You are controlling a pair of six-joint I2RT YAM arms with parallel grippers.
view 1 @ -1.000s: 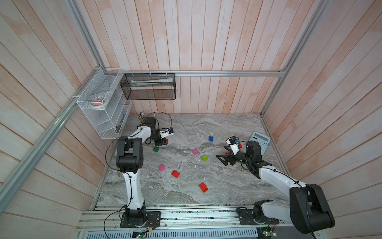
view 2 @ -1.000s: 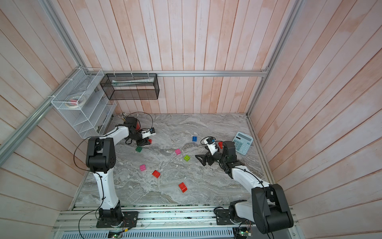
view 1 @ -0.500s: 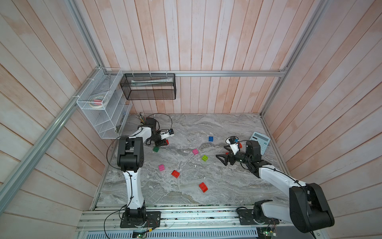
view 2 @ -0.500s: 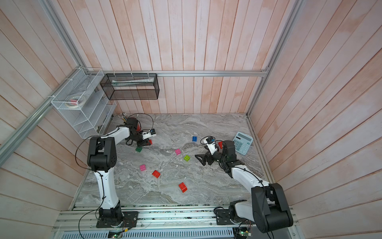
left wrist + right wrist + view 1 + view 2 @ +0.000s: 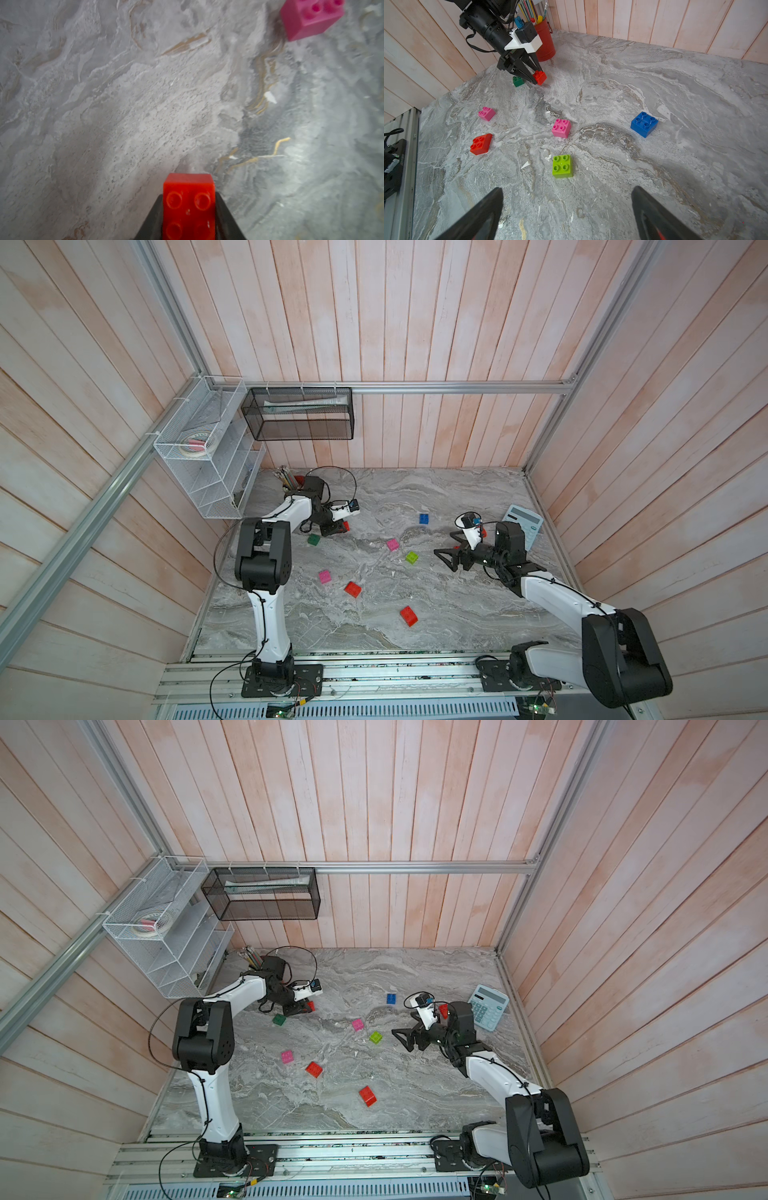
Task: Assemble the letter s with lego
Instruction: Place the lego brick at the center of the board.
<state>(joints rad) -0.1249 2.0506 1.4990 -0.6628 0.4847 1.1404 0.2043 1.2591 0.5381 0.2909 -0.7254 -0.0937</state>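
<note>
While the left hand [image 5: 538, 78] grips a red brick [image 5: 188, 199], studs up, square, no long axis to mind, a dark green brick [image 5: 518, 81] sits just beside it. Lifted or resting: cannot tell. Ahead of that hand, toward the middle, lies a pink brick [image 5: 309, 18]. Farther out, a lime green brick [image 5: 562, 166] and a blue brick [image 5: 644, 124], both nearer the right hand [image 5: 567, 190], which gapes empty. No S begun; likely next a carry toward the middle. Surface [image 5: 654, 83] grey, marbled, flat. Red pencil cup [image 5: 546, 41] behind the left hand; plank walls [image 5: 374, 323] close round.
</note>
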